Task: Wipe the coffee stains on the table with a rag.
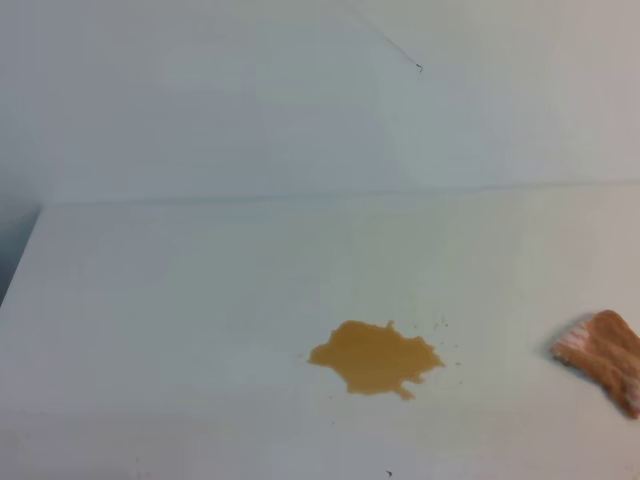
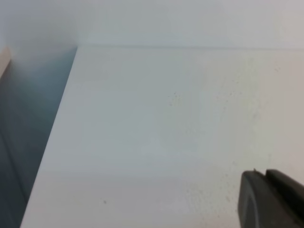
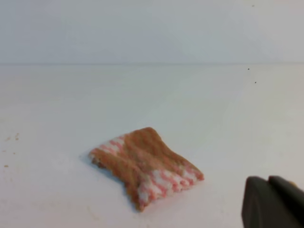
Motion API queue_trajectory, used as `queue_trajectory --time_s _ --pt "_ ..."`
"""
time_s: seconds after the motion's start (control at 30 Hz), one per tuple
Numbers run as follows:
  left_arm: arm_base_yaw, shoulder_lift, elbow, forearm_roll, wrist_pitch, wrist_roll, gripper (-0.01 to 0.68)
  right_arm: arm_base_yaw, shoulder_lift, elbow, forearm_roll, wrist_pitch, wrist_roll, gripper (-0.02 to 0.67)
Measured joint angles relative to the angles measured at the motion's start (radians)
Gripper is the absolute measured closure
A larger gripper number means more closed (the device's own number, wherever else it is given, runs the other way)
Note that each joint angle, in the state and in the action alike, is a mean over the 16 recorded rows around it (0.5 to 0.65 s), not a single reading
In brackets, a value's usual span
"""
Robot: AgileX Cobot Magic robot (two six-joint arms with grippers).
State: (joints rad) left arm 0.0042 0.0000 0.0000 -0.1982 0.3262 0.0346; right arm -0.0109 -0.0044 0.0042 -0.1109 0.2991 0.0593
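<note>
The coffee stains form a tan-orange lobed blotch on the white table, near the front centre, with tiny specks to its right. The rag lies crumpled at the table's right edge of the high view, apart from the blotch. In the right wrist view the rag sits ahead and to the left of my right gripper, whose dark fingers are shut on nothing. My left gripper shows at the lower right of its own view, fingers pressed together over bare table. Neither arm shows in the high view.
A pale wall rises behind the table. The table's left edge drops to a dark gap. A few brown specks lie left of the rag.
</note>
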Motion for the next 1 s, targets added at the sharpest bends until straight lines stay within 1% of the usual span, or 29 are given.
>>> queue_trajectory --time_s 0.63,0.8,1.0 --pt "0.000 0.000 0.000 0.000 0.000 0.000 0.674 0.000 -0.002 0.002 0.000 -0.024 -0.001 0.652" --pt "0.000 0.000 0.000 0.000 0.000 0.000 0.674 0.000 -0.007 0.008 0.000 -0.144 -0.001 0.653" --pt "0.000 0.000 0.000 0.000 0.000 0.000 0.674 0.000 -0.009 0.010 0.003 -0.362 -0.003 0.653"
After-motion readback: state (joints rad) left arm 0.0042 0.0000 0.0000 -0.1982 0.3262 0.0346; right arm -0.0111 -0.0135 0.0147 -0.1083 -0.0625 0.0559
